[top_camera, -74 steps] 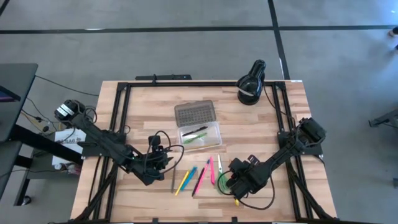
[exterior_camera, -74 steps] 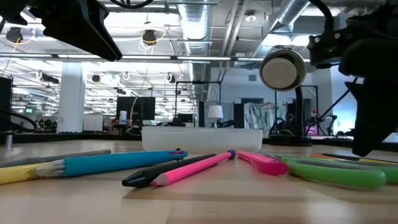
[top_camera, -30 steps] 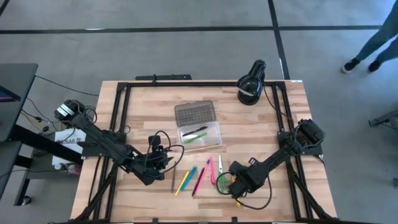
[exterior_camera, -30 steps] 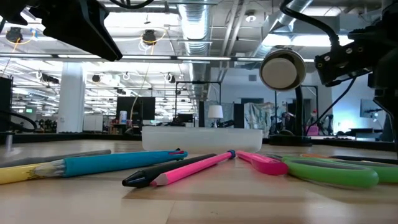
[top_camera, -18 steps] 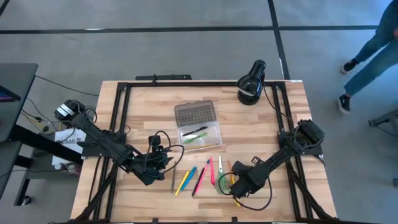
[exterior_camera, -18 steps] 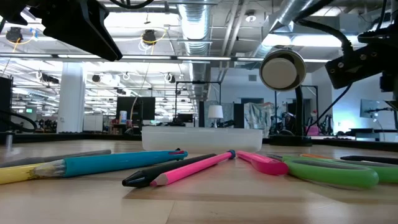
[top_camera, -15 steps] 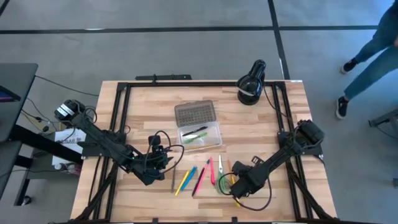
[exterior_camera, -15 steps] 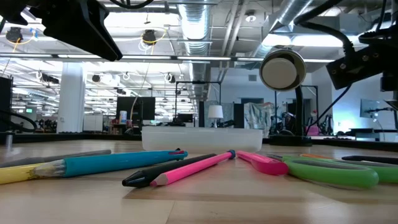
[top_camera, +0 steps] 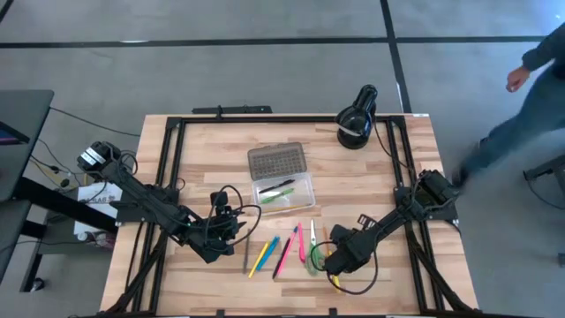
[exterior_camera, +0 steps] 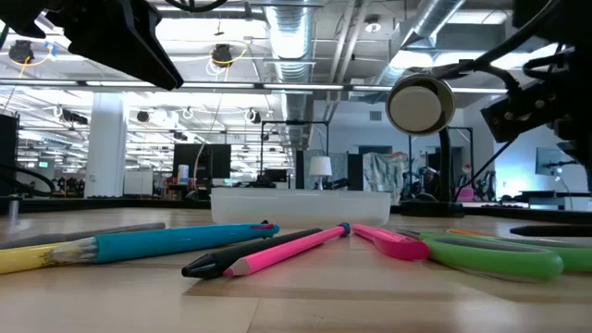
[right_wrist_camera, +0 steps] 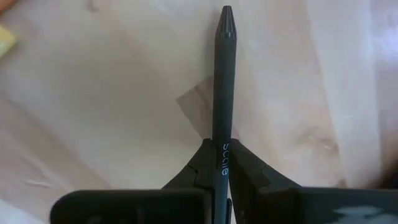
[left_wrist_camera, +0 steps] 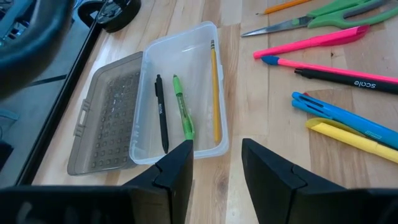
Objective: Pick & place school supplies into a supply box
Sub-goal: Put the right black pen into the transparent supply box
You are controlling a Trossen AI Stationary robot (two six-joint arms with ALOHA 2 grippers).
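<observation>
Here, at the lower right of the high view, the right gripper (top_camera: 331,259) sits low over the table (top_camera: 371,177), just right of the green-handled scissors (top_camera: 314,253). In its wrist view its fingers (right_wrist_camera: 202,163) are clamped on a dark pen (right_wrist_camera: 223,81) marked with pale lettering, the pen's tip pointing away over the bare wood.

Left of the scissors, in the lower middle of the high view, the loose supplies lie in a row: a pink pen (top_camera: 300,240), a pink pencil (top_camera: 283,254), a blue pen (top_camera: 268,248) and a yellow pen (top_camera: 258,261). Beyond them to the left, the left gripper (top_camera: 237,226) hovers with its jaws parted and nothing between them.

Farther up, at the frame's centre, the supply box (top_camera: 285,192) lies open, its dotted grey lid (top_camera: 276,161) folded back. Seen from the left wrist, it holds 3 things: a black pen (left_wrist_camera: 161,113), a green pen (left_wrist_camera: 183,116) and a yellow pencil (left_wrist_camera: 214,90).

At the upper right of the table stands a black round lamp (top_camera: 357,118). A person (top_camera: 530,88) is at the right edge, off the table.
</observation>
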